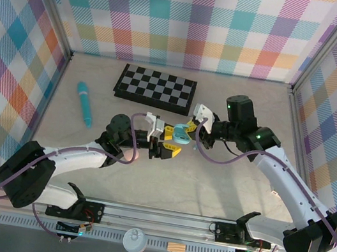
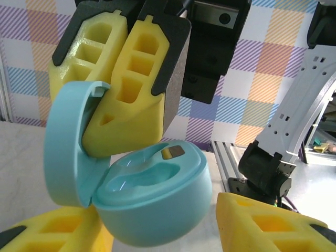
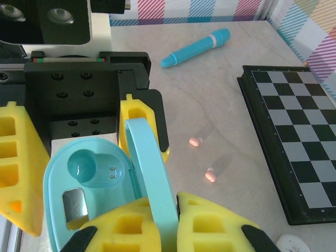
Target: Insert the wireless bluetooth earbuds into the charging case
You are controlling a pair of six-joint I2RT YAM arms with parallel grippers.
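**Status.** My right hand [image 3: 176, 223] is clamped on the lid [image 3: 152, 168] of the charging case [image 3: 86, 181]. It grips the thin shell edge-on and holds the case open above the worktop [image 3: 210, 89]. My left hand [image 2: 157, 233] brackets the base of the case, one finger on each side. I cannot tell whether it pinches the base or merely stands just beside it.

**Location of parts.** The wells in the base look empty. The first earbud [image 3: 195, 142] and the second earbud [image 3: 211, 175], both pale pink, lie apart from each other on the worktop, between the case and the chessboard [image 3: 294, 136]. A teal stick [image 3: 195, 48] lies farther off and is not part of the job.

**Handling.** I judge each earbud to be very light, rigid, smooth plastic. It is likely to skid or flip under a closing finger and is easy to drop.
- Take hold across the bulbous body, with fingertips low to the worktop, and close gently.
- The case is a hard, slick, rounded shell, so hold the base by its widest flanks.
- The hinge is the weak point, so avoid levering on the lid.
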